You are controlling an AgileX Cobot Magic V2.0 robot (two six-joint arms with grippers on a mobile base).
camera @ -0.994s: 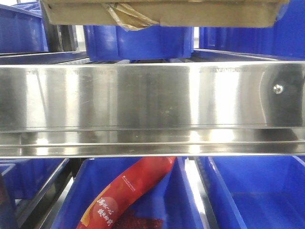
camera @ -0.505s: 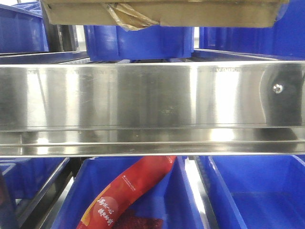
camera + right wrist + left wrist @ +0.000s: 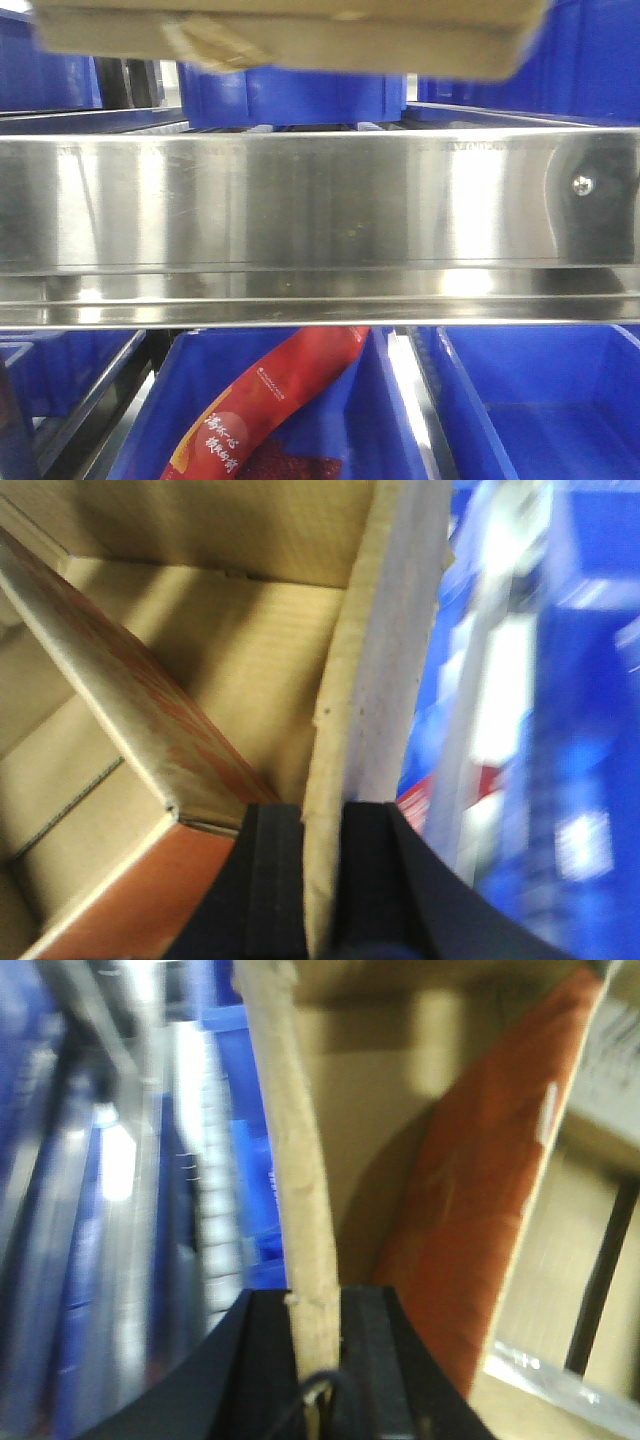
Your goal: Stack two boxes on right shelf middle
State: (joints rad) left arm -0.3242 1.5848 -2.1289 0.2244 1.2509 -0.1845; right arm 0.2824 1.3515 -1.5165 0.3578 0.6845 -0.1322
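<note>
A flat brown cardboard box [image 3: 300, 40] with a torn yellowish tape strip hangs blurred at the top of the front view, above the stainless-steel right shelf middle [image 3: 300, 200]. It is the only one of the two boxes that shows. My left gripper [image 3: 318, 1305] is shut on the box's left wall [image 3: 300, 1180]. My right gripper [image 3: 322, 815] is shut on its right wall [image 3: 370, 680]. A cardboard flap [image 3: 470, 1210] leans inside the open box [image 3: 130, 720]. Neither gripper appears in the front view.
The shelf's mirror-like front rail has a screw head [image 3: 582, 184] at the right. Blue plastic bins [image 3: 290, 95] stand behind the box on the shelf. More blue bins [image 3: 540, 400] sit below; one holds a red snack packet [image 3: 260, 400].
The box has shifted left and slightly down in the front view and is now motion-blurred. The shelf and bins have not moved.
</note>
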